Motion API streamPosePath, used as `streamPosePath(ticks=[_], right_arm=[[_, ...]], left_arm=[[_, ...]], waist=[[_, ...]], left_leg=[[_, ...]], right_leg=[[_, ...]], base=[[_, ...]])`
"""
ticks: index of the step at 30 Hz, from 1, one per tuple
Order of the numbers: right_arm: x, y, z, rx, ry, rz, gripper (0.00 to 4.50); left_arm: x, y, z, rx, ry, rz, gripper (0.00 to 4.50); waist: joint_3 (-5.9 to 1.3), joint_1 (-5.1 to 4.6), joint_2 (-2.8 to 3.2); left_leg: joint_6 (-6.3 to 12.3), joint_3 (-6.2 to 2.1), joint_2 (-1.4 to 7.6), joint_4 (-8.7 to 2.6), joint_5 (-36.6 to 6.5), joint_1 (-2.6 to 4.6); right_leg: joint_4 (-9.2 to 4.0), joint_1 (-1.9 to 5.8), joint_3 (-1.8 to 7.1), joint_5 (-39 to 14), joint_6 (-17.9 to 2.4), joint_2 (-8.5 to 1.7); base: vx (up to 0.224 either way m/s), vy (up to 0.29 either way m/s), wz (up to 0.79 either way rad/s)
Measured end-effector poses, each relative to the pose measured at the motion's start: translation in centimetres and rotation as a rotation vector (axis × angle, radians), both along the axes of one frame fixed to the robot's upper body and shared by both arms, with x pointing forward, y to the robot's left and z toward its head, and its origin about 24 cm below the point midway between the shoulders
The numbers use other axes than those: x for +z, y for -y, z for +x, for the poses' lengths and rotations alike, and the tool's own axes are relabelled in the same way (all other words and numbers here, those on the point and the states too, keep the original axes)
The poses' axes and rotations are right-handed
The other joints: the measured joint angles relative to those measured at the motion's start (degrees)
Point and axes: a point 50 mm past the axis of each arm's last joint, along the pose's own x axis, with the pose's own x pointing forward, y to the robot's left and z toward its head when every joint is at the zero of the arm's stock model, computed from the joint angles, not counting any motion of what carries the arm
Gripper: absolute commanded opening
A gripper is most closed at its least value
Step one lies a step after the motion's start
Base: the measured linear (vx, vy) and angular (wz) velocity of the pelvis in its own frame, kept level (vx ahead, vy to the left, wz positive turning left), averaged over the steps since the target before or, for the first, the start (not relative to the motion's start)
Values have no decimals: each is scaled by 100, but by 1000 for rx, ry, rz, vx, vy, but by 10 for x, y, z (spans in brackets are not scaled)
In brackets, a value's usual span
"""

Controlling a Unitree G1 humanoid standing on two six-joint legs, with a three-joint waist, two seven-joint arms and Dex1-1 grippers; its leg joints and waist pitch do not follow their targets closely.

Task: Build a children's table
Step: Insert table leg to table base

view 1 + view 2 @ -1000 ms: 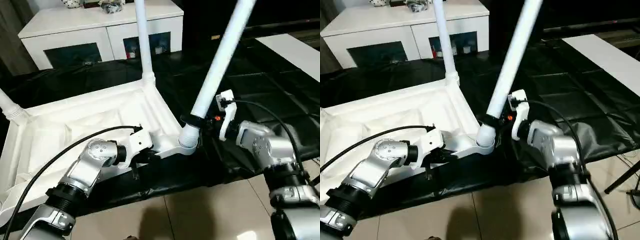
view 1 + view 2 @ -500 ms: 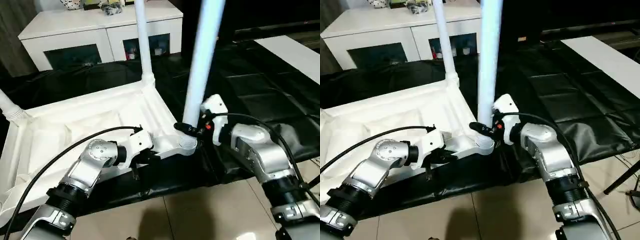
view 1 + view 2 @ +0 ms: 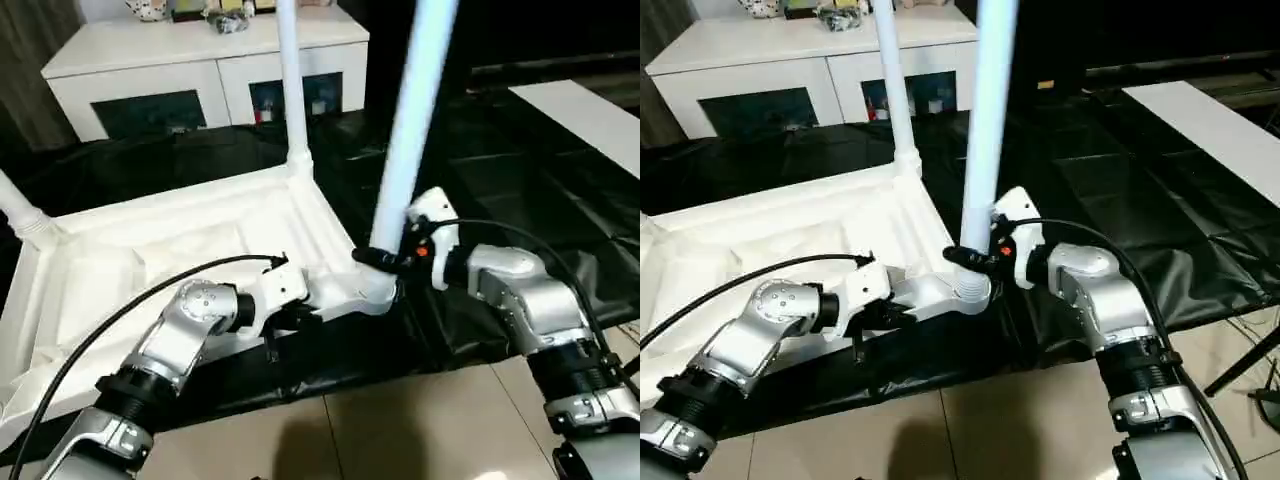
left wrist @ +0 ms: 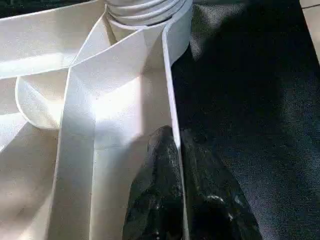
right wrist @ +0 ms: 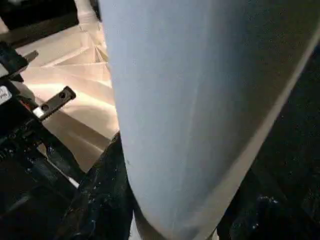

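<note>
The white plastic rectangular tabletop [image 3: 200, 240] lies upside down on the black-covered worktop [image 3: 520, 150], its near corner at about six o'clock from the white cabinet with dark glass doors [image 3: 200, 70]. My left tool [image 4: 172, 165] is closed down on the tabletop's raised rim, one finger on each side of the thin wall, pinning that edge. My right tool [image 3: 378, 260] is clamped round the base of a long white tapered tubular leg [image 3: 985, 150], just above the rounded corner socket [image 3: 968, 290]; the leg stands nearly upright, leaning slightly towards one o'clock. Two other legs are already standing, one [image 3: 291, 80] at the far corner and one [image 3: 18, 212] at nine o'clock. I judge the step in hand to be seating this leg. Next I should bring it fully plumb and turn or press it home while my left tool holds the tabletop steady.
</note>
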Motion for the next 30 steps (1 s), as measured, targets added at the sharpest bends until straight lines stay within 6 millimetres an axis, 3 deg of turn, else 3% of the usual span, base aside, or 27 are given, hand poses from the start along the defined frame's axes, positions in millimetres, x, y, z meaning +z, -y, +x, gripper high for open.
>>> streamPosePath(ticks=[13, 23, 30], right_arm=[[-14, 11, -12, -114, 2, 127, 182], [-7, 3, -15, -18, 55, -26, 182], [0, 0, -9, 52, 20, -85, 182]], left_arm=[[-2, 2, 1, 4, -5, -1, 0], [-5, 2, 0, -10, -17, -2, 0], [-5, 3, 0, -19, -15, -1, 0]], waist=[[-22, -17, 12], [-34, -17, 26], [-35, -16, 18]], left_leg=[[-1, 0, -3, -12, 0, 10], [-3, 0, -5, -62, -1, 66], [-4, 0, -5, -71, -1, 65]], right_leg=[[-8, 21, 11, -16, 26, 0], [-16, 78, 14, -69, 108, 0], [-15, 88, 20, -83, 126, 0]], base=[[0, 0, 0], [0, 0, 0], [0, 0, 0]])
